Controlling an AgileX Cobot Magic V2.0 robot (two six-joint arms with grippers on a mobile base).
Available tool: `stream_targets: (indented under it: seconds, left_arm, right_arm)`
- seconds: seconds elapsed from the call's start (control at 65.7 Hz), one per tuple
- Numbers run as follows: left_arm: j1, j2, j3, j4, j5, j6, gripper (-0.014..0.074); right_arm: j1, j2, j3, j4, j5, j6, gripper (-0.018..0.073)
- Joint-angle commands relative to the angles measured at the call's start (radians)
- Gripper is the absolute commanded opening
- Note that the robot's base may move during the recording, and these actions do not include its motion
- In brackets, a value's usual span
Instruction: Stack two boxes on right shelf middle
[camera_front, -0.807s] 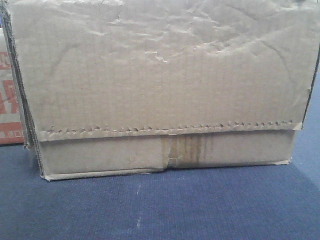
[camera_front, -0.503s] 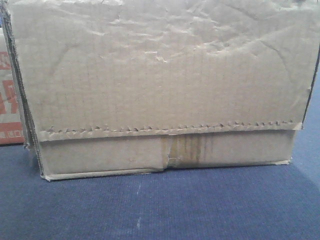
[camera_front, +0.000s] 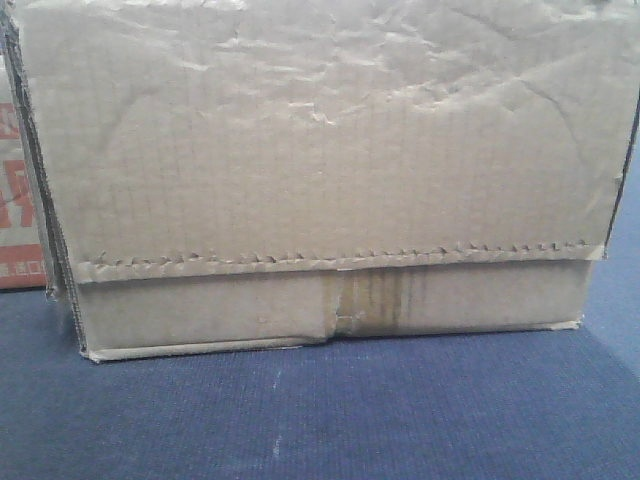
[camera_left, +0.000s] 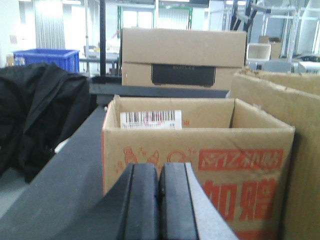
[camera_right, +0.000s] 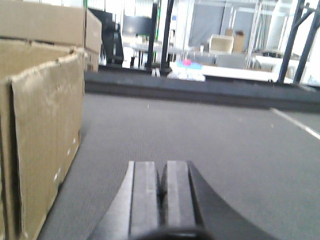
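A plain, wrinkled brown box (camera_front: 320, 150) with serrated tape and a stained seam strip fills the front view, standing on a dark blue-grey surface (camera_front: 330, 410). Its side shows in the left wrist view (camera_left: 280, 115) and in the right wrist view (camera_right: 45, 130). Just left of it stands an open box with red print (camera_left: 200, 145), whose edge also shows in the front view (camera_front: 15, 200). My left gripper (camera_left: 159, 167) is shut and empty, low in front of the red-printed box. My right gripper (camera_right: 163, 167) is shut and empty, just right of the plain box. The shelf is out of view.
A closed carton with a black label (camera_left: 182, 50) stands behind the open box. A black garment (camera_left: 40, 110) lies at the left, with a blue bin (camera_left: 47, 57) far behind it. Grey surface (camera_right: 215, 135) stretches to the right of the plain box.
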Motion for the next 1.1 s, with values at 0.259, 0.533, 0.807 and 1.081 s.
stream_targets:
  seconds: [0.259,0.533,0.807,1.081]
  left_arm:
    - [0.000,-0.004,-0.209,-0.007,-0.058,0.000,-0.0111]
    - [0.000,0.252,-0.757,-0.007,0.376,0.000,-0.0096]
    - [-0.005,0.544,-1.015,0.041,0.583,0.000,0.0265]
    - [-0.070,0.705,-1.015,0.059,0.652,0.000,0.0535]
  right_arm:
    - [-0.004,-0.003,-0.197,-0.007,0.066,-0.002,-0.0158]
    - [-0.004,0.235,-0.679,-0.007,0.323,-0.002,-0.0147]
    - [-0.004,0.542,-0.854,-0.007,0.343,-0.002,0.0314]
    - [0.000,0.694,-0.856,-0.007,0.342,-0.002,0.0570]
